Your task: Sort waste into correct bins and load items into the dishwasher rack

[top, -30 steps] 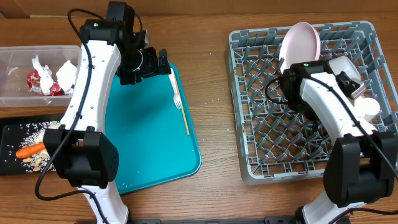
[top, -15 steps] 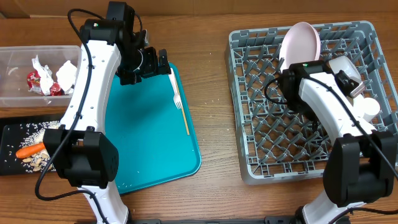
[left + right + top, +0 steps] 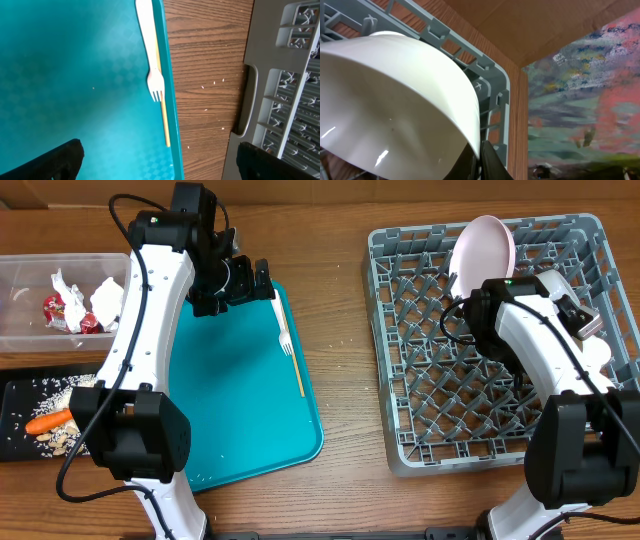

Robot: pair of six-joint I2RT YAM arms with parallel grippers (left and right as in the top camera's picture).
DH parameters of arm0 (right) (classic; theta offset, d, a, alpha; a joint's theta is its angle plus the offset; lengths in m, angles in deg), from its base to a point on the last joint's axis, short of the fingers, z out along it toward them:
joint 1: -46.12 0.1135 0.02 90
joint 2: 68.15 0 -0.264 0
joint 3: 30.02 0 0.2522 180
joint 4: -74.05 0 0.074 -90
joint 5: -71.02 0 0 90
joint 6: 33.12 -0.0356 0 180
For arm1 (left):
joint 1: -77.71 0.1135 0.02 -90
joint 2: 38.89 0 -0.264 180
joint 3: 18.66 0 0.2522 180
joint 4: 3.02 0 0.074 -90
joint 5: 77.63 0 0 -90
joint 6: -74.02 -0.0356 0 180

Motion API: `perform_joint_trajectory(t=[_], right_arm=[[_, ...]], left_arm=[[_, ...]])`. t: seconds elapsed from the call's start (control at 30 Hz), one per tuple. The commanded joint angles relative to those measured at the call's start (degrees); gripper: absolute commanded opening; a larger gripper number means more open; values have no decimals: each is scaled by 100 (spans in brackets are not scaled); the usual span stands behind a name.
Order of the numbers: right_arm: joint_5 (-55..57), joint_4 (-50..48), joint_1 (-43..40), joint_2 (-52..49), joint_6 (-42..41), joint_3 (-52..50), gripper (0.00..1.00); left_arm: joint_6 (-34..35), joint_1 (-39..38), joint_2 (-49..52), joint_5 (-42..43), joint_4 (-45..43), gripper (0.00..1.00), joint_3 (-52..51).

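My right gripper (image 3: 586, 330) is over the far right part of the grey dishwasher rack (image 3: 380, 340). In the right wrist view its fingers (image 3: 481, 157) are shut on the rim of a white bowl (image 3: 395, 100), held tilted by the rack's corner (image 3: 492, 75). The pink plate (image 3: 485, 242) stands on edge at the rack's back. The white fork (image 3: 284, 335) lies on the teal tray (image 3: 240, 400). My left gripper (image 3: 245, 280) hovers open and empty over the tray's far end. In the left wrist view the fork (image 3: 149, 50) lies ahead of the jaws (image 3: 160, 162).
The clear tub (image 3: 20, 330) at far left holds a red wrapper (image 3: 60, 310) and napkins (image 3: 105, 295). The black tray (image 3: 12, 405) holds a carrot (image 3: 48, 422) and rice scraps (image 3: 62, 385). A thin wooden stick (image 3: 298, 375) lies by the fork. Cardboard walls stand behind.
My right arm has shifted a little to the right with the bowl. The left arm has not moved.
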Motion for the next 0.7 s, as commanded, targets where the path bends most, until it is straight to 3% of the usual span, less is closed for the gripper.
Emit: perform_joint_trajectory(t=[0.0,0.43,0.67], right_arm=[[-201,-116,81,-48,-72,48,4],[-1056,-234,310,-48,-181,4,4],[-1954,70,310,-35,-105,732,11]], left_arm=[[-7,-13,-149,-17,-15,100,39],[-9,-13,-149,-20,-7,100,39],[-9,-13,-149,-20,-39,100,39]])
